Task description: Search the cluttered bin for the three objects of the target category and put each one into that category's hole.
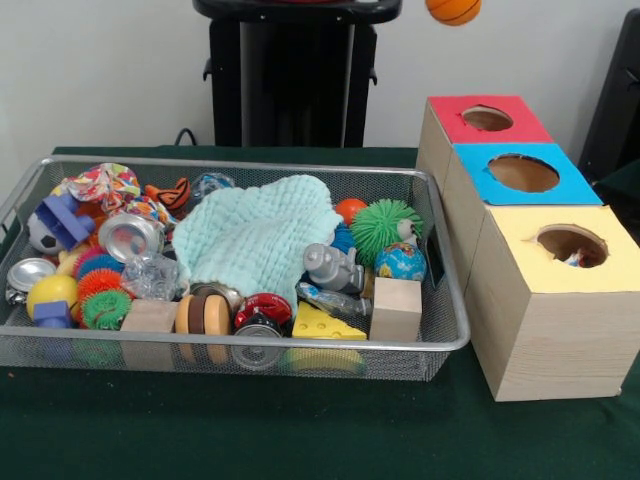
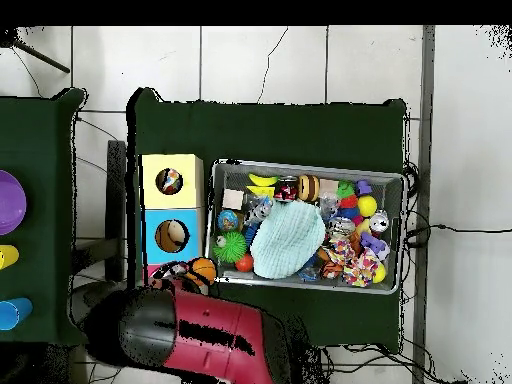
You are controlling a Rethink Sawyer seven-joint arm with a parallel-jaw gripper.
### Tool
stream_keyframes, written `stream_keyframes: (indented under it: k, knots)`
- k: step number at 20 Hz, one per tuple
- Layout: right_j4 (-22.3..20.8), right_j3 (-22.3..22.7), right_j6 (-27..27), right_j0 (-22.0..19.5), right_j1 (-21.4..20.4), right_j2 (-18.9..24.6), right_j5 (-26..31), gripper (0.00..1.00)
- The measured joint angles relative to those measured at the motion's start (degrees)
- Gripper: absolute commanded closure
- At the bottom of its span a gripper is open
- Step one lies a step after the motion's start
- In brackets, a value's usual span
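Observation:
A small orange basketball hangs in the air at the top edge of the front view, above and behind the red-topped box. From overhead the same basketball sits at the tip of my arm, where my gripper is shut on it; the fingers are hidden. The wire bin still holds a green spiky ball, a globe ball, a small orange ball and a soccer ball. A mint cloth covers the bin's middle.
A blue-topped box and a yellow-topped box stand in a row with the red one beside the bin, each with a round hole. Wooden blocks, cans, a cheese wedge and other toys crowd the bin. My arm hides the red box from overhead.

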Motion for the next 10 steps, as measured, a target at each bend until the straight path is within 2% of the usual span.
stream_keyframes:
  k: [5,10]
  knots:
    - [1.24,-0.13,4.32,4.68,-0.96,-1.53,2.21,1.0]
    - [1.33,-0.18,7.15,6.78,-1.4,-2.27,2.3,1.0]
